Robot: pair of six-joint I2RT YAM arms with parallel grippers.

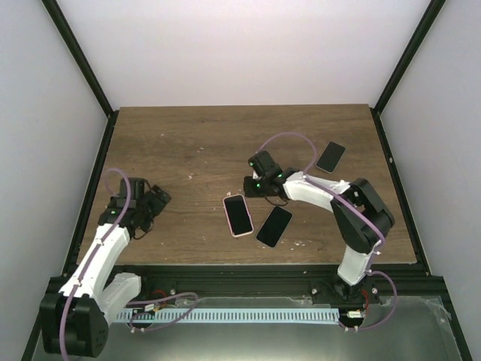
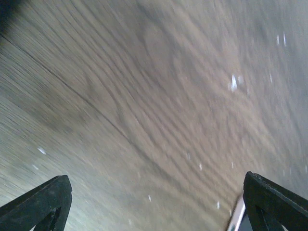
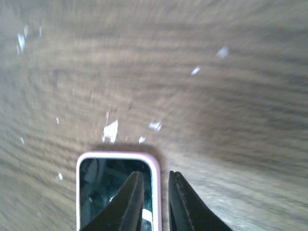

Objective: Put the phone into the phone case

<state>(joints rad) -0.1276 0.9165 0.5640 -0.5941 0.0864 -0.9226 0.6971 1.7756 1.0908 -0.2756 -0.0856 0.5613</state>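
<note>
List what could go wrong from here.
1. The right tool is not holding the pink case yet; pinching only the rim may let it slip or twist out.
2. The loose black phone lies close beside the case; dragging could knock it.
3. The left tool is open and apart, giving no support.

white arms (image 1: 98, 256), black fingers (image 3: 126, 204), purple cables (image 1: 282, 136)
</note>
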